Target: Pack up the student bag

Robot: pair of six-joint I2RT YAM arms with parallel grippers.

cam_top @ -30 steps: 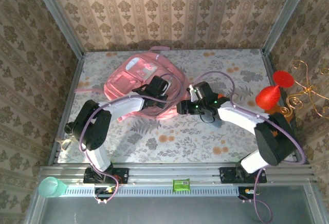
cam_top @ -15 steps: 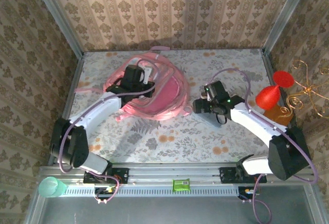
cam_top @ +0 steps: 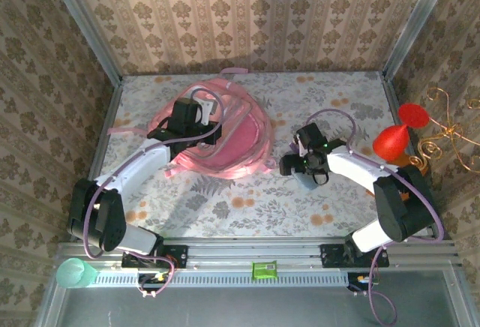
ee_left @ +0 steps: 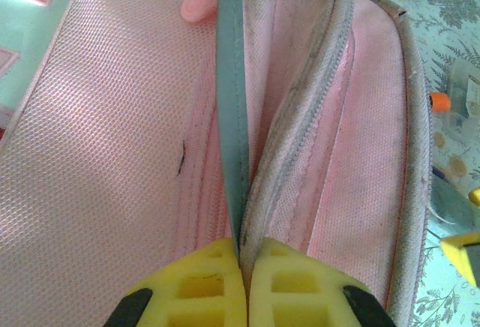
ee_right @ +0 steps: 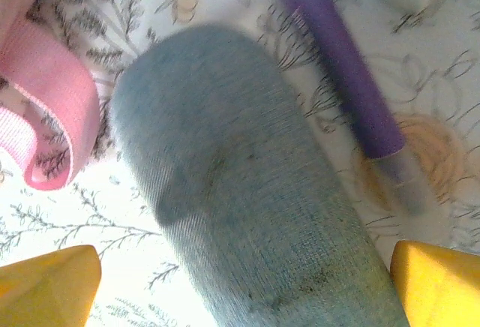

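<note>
Pinching bag (cam_top: pixel 240 136) rim, left gripper (ee_left: pixel 244 261) props mouth open; right gripper (ee_right: pixel 241 276), fingers (ee_right: pixel 46 282) wide, straddles grey pouch (ee_right: pixel 225 154), bag's four o'clock.

Top camera: high at 6 o'clock, facing down on the whole table (cam_top: pixel 225 207). Wrist cameras, close: left shares the backpack (cam_top: pixel 244 143) at 10 o'clock, right the grey case (ee_right: pixel 247 214) at 4 o'clock.

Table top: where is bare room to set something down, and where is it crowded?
Bare table: the near strip between student bag and front rail; the far right corner behind the right gripper. Crowded: between bag and that gripper, with grey pouch and purple stick.
</note>
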